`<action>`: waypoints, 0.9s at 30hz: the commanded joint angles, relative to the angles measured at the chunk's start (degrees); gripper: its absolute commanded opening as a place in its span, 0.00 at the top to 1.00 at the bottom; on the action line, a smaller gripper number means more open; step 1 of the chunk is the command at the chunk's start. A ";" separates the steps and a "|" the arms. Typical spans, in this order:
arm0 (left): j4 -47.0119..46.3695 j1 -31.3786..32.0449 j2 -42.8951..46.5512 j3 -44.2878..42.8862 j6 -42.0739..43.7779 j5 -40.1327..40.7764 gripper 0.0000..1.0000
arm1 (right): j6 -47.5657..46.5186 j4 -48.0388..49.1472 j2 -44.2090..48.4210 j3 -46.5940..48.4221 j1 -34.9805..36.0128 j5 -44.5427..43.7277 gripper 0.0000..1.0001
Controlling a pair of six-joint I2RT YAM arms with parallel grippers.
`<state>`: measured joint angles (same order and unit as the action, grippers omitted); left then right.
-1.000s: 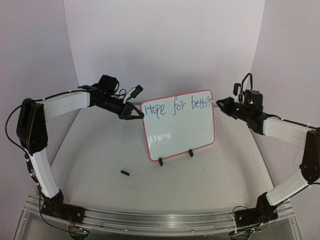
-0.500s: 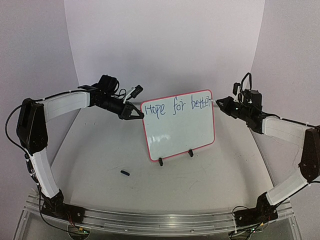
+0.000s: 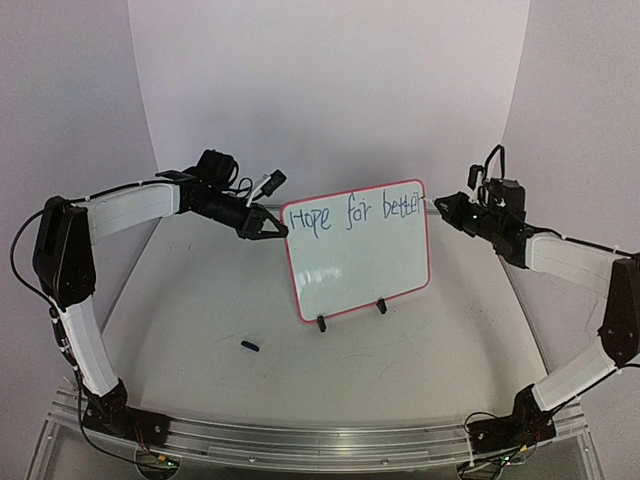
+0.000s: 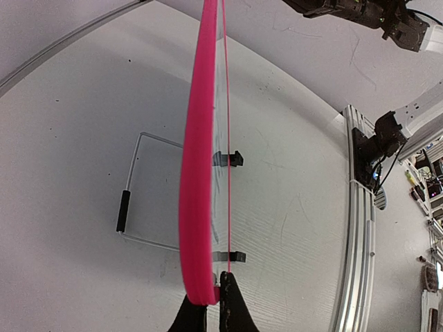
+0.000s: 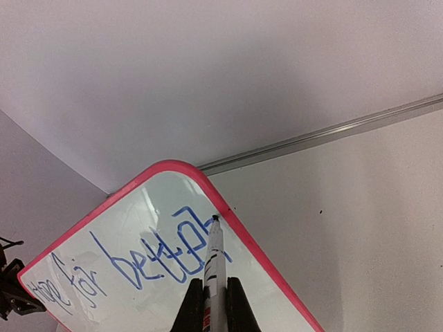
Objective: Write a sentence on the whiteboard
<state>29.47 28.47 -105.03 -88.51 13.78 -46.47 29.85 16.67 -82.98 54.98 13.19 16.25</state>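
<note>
Wrist views alone show right end effector [image 5: 215, 285] pinching marker [image 5: 214, 257], left end effector [image 4: 214, 296] pinching whiteboard [image 4: 201, 173].

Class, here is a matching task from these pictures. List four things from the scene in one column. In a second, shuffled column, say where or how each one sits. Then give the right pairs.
Column one
1. whiteboard
2. left gripper
3. marker
4. small black piece

Column two
A. lying loose on the table, in front of the board
B. shut on the board's pink edge
C. standing upright on two black feet
D. held in the right gripper, tip at the last blue word

Pairs: 1-C, 2-B, 3-D, 4-A
</note>
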 commanded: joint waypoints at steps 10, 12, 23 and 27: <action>7.85 2.42 -2.18 1.11 4.88 4.07 1.00 | -3.01 -1.60 13.38 -0.94 -0.12 9.67 1.00; 7.81 2.41 -2.10 1.18 4.93 4.01 1.00 | -4.18 -3.56 14.02 -0.72 -0.11 12.90 1.00; 7.45 2.67 -2.14 1.36 4.65 3.80 1.00 | -6.68 -9.33 15.66 -3.45 7.79 19.67 1.00; 7.44 2.96 -2.06 1.41 4.61 3.78 1.00 | -6.50 -8.81 14.62 -5.44 15.22 14.32 1.00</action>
<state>29.52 28.93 -105.03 -88.79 14.63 -46.48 24.41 8.11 -68.73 51.16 22.59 33.82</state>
